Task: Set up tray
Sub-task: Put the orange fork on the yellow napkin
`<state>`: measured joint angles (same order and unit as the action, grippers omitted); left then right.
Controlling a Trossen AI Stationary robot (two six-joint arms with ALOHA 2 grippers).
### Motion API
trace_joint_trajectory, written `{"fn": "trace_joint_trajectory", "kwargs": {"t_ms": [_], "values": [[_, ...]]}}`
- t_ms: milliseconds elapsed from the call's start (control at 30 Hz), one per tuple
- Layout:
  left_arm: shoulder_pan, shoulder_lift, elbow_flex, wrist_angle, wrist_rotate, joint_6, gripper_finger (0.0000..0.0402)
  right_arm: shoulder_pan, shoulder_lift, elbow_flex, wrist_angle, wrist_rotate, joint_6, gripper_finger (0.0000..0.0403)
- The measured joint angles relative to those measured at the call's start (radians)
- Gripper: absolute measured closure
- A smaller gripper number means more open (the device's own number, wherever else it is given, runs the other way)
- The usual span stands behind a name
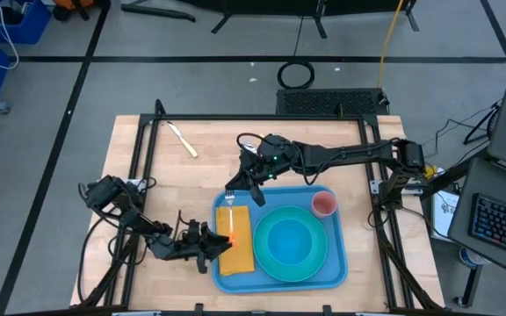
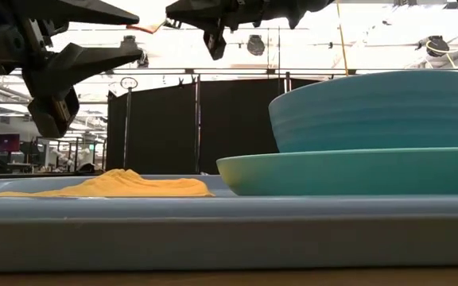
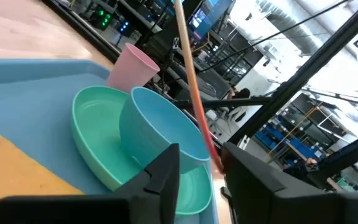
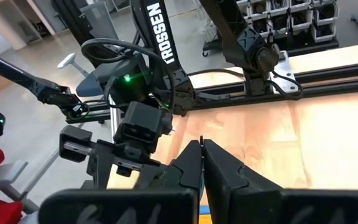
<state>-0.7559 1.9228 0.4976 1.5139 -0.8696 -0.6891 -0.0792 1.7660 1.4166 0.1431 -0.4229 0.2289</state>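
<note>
The blue tray [image 1: 337,263] lies on the wooden table, right of its middle. It holds a yellow-orange napkin [image 1: 239,256], a teal plate [image 1: 272,266] with a blue bowl [image 1: 290,241] on it, and a pink cup [image 1: 324,204]. A thin orange utensil [image 1: 232,224] is held in the air above the napkin. My right gripper [image 1: 233,190] is shut on its far end. My left gripper [image 1: 221,240] is open at its near end; in the left wrist view the orange shaft [image 3: 194,99] runs between the two fingers, close to one finger [image 3: 244,171]. My right gripper pinches the utensil's far end [image 2: 164,23] between its two shut fingers, slanting down from the table's far side. The utensil is lifted clear above the napkin. In the right wrist view only a thin tip [image 4: 202,139] shows between the fingers.
A pale yellow utensil [image 1: 183,140] lies on the bare wood at the far left. The black table frame [image 1: 148,140] runs along the table's left, far and right sides. Bare wood [image 1: 174,202] lies left of the tray.
</note>
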Motion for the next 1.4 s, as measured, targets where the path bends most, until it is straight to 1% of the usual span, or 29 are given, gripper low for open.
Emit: {"fn": "trace_joint_trajectory", "kwargs": {"t_ms": [233,333,433,533,700,800,900,933,1000,1067,1233,1400], "values": [[-0.026,-0.036,-0.001,0.006,0.001,0.085,0.0190,0.026,0.000,-0.004,0.003,0.005,0.024,0.0402],[-0.049,-0.076,-0.002,0.008,-0.005,0.155,0.0170,0.052,0.000,-0.010,0.002,0.032,0.023,0.0402],[-0.084,-0.129,-0.002,0.007,-0.031,0.285,0.0158,0.082,0.000,-0.010,0.004,0.068,0.026,0.0402],[-0.120,-0.185,-0.002,0.005,-0.084,0.428,0.0152,0.103,0.000,-0.010,0.006,0.082,0.028,0.0402],[-0.195,-0.275,-0.002,-0.026,-0.222,0.649,0.0151,0.122,0.012,-0.010,0.029,0.087,0.051,0.0402],[-0.233,-0.316,-0.002,-0.042,-0.331,0.730,0.0151,0.132,0.058,-0.010,0.083,0.103,0.097,0.0402],[-0.263,-0.333,-0.002,-0.059,-0.429,0.782,0.0151,0.132,0.122,-0.011,0.154,0.079,0.140,0.0402],[-0.270,-0.337,-0.002,-0.056,-0.446,0.794,0.0151,0.128,0.137,-0.010,0.153,0.067,0.150,0.0402],[-0.281,-0.337,-0.002,-0.055,-0.467,0.816,0.0151,0.119,0.163,-0.010,0.150,0.036,0.167,0.0402],[-0.290,-0.336,-0.002,-0.058,-0.482,0.829,0.0151,0.111,0.193,-0.010,0.194,0.030,0.196,0.0402],[-0.294,-0.336,-0.002,-0.086,-0.502,0.841,0.0151,0.104,0.225,0.002,0.210,0.029,0.210,0.0402],[-0.294,-0.336,-0.002,-0.112,-0.503,0.818,0.0151,0.101,0.230,0.002,0.204,0.047,0.191,0.0402]]}}
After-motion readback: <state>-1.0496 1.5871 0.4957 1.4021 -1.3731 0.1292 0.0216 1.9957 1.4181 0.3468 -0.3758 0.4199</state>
